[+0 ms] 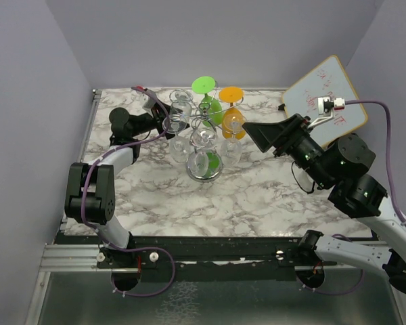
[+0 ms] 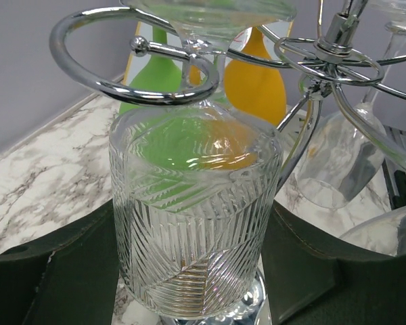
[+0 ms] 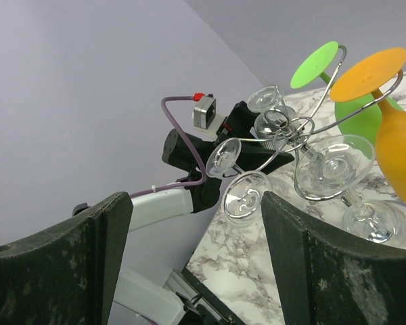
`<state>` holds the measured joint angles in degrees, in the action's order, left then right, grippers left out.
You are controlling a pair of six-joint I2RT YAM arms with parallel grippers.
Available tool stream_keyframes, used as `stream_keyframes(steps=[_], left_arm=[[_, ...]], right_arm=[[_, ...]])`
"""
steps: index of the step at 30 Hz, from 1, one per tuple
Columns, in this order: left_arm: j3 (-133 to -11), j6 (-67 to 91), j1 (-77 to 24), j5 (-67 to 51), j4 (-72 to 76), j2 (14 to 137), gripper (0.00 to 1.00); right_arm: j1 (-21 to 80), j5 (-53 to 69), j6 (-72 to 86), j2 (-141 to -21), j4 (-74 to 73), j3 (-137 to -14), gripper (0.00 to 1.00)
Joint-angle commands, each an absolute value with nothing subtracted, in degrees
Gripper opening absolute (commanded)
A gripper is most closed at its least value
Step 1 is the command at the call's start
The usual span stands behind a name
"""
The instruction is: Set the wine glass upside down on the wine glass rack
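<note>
The chrome wine glass rack [image 1: 204,126] stands mid-table on its mirrored base [image 1: 204,169], with several glasses hanging upside down from it. My left gripper [image 1: 161,122] is shut on a clear cut-pattern wine glass [image 1: 174,125] at the rack's left side. In the left wrist view this wine glass [image 2: 196,196] hangs upside down, its stem inside a scroll ring [image 2: 122,84], and the gripper [image 2: 196,271] has a finger against each side of the bowl. My right gripper [image 1: 258,134] is open and empty to the right of the rack, and shows the same in its wrist view [image 3: 195,217].
A green glass [image 1: 207,95] and an orange glass [image 1: 231,108] hang on the rack's far side, clear glasses [image 1: 229,150] nearer. A whiteboard [image 1: 325,98] leans at the back right. Purple walls close in on three sides. The left arm [image 3: 210,145] shows beyond the rack.
</note>
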<state>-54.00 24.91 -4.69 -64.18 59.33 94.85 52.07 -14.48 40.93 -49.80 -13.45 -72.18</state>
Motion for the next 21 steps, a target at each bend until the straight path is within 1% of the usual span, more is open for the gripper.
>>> stream_keyframes(steps=[1, 5, 21], left_arm=[[-56.0, 21.3, -5.1, -57.3, 59.1, 94.3, 0.00], [-55.1, 19.5, -5.9, -50.9, 58.4, 93.4, 0.00], [-49.8, 13.7, -6.1, -39.1, 58.6, 88.6, 0.00]], right_arm=[[52.3, -15.9, 41.2, -48.9, -11.8, -71.0, 0.82], [52.3, -16.0, 41.1, -48.7, -11.9, -70.8, 0.82], [52.3, -16.9, 41.5, -46.6, -11.8, -69.2, 0.81]])
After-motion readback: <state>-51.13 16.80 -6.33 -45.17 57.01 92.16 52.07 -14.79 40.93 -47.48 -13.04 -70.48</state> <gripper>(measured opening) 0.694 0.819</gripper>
